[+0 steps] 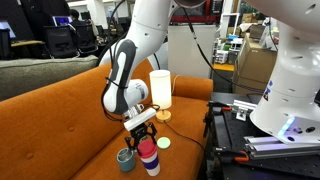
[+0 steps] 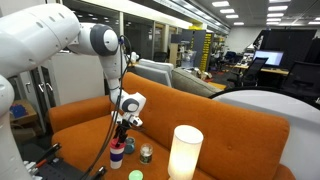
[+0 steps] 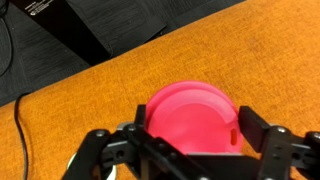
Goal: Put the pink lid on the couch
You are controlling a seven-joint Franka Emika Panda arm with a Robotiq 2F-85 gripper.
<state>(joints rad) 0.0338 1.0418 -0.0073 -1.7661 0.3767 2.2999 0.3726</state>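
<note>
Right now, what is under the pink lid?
The pink lid sits on a white cup that stands on the orange couch. In the wrist view the lid covers the cup completely, so whatever the cup holds cannot be seen.

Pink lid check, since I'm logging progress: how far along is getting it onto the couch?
Done: the gripper is at the pink lid. Under way: its fingers flank the lid, which seems to sit atop a white cup; grasp unclear. Left: lifting it off and setting it on the couch seat.
</note>
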